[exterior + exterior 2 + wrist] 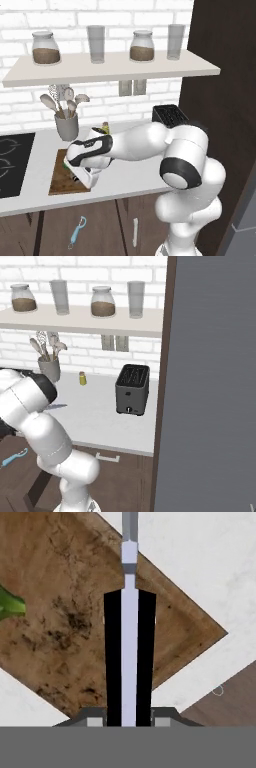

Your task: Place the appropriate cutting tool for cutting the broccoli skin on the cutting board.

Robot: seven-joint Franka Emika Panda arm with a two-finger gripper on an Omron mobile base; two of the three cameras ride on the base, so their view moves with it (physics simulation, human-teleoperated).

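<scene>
The pincer [129, 719] is pinching the knife [129, 657] by its pale handle, and the knife hangs over the dark brown cutting board [60, 612] on the white desk [200, 557], with its grey blade reaching past the board's edge. The broccoli [9, 605] lies on the board, well apart from the knife. No writing can be read anywhere.

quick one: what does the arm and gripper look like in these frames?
Arm: glossy white rounded links with dark bands at the joints, plus a dark ring around the big white elbow cap. No cables visible. Gripper: white hand body with small grey finger tips.
</scene>
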